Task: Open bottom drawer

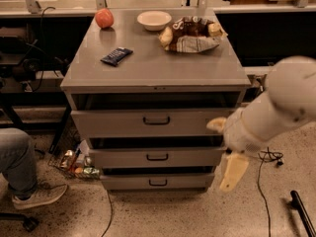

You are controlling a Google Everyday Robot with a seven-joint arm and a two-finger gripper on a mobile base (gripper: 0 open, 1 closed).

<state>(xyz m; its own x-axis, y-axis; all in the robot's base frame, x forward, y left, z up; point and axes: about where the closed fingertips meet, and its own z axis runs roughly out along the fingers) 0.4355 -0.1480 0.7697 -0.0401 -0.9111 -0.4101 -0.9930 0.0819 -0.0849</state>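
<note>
The gray cabinet [158,78] has three drawers. The bottom drawer [128,181] is the slimmest, with a small black loop handle [158,182] at its centre; its front stands a little forward. The middle drawer [123,158] and the tall top drawer [113,122] sit above it. My gripper [230,169] hangs at the end of the white arm [281,102], at the cabinet's right front corner, level with the middle and bottom drawers and right of the handle. It holds nothing that I can see.
On the cabinet top lie an apple [104,18], a white bowl [154,19], a chip bag [191,33] and a dark snack bar [116,56]. A person's leg and shoe [29,191] are at the lower left. Cans [79,164] and cables lie on the floor.
</note>
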